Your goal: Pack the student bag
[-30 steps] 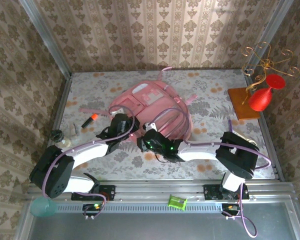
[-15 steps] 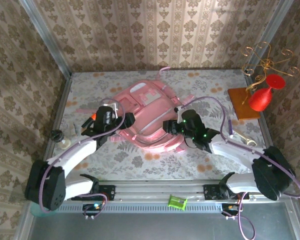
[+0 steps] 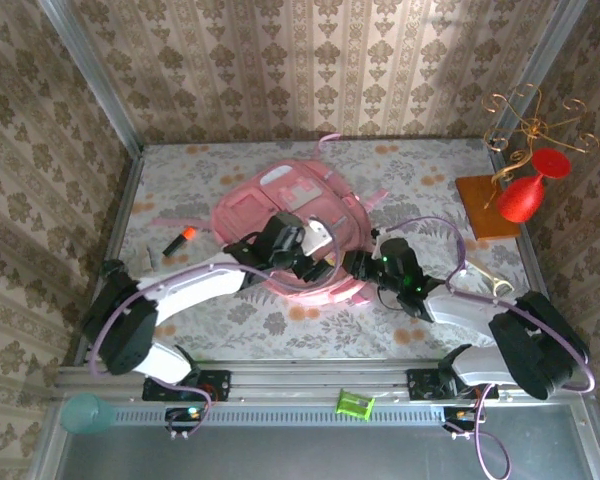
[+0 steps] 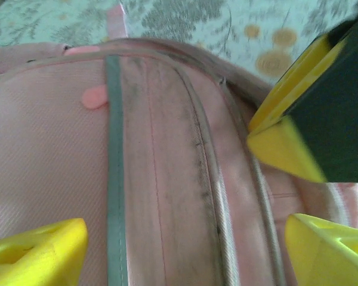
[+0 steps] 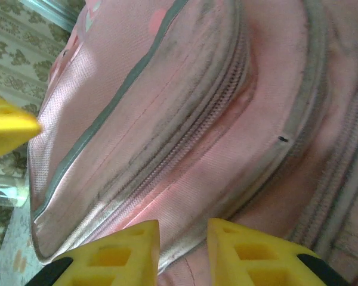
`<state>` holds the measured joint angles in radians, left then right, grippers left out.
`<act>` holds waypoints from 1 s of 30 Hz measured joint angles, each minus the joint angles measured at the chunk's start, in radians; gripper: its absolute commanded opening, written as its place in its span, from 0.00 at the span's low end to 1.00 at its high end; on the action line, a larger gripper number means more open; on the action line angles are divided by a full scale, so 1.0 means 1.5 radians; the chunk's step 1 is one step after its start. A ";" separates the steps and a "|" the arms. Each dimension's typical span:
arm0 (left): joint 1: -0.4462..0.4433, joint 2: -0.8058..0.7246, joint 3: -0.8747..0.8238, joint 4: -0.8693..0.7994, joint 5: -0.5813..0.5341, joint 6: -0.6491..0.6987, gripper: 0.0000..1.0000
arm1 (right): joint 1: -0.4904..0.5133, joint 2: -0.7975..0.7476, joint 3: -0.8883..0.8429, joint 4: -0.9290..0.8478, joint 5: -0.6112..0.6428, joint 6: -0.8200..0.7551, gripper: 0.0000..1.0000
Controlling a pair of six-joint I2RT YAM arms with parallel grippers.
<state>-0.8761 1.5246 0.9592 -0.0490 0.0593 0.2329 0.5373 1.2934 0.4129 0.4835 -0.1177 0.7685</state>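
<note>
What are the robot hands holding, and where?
Left gripper: open, holding nothing. Right gripper is nearly shut at the edge of the student bag; a pinch cannot be told.

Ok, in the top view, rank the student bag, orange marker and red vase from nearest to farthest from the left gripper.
1. student bag, directly under the left gripper.
2. orange marker, out on the table's left side.
3. red vase, far right.

The student bag (image 4: 155,179) between the left fingers (image 4: 36,250) is matt pink woven cloth, finely ribbed and grimy along its zip seams. Those fingers are smooth yellow plastic with a slight sheen, and the right fingers (image 5: 113,256) look the same.
</note>
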 measured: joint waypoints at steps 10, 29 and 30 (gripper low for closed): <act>-0.004 0.121 0.102 -0.073 -0.036 0.061 0.47 | 0.000 -0.001 -0.010 0.005 0.026 0.012 0.27; 0.081 0.120 0.108 -0.080 0.157 -0.044 0.42 | -0.005 -0.085 -0.012 -0.088 0.068 -0.043 0.27; 0.084 0.120 0.108 -0.079 0.165 -0.049 0.42 | -0.005 -0.085 -0.012 -0.091 0.069 -0.044 0.27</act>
<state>-0.7498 1.7042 1.1217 -0.1677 0.3061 0.1600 0.5297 1.1656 0.3954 0.3477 -0.0135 0.7021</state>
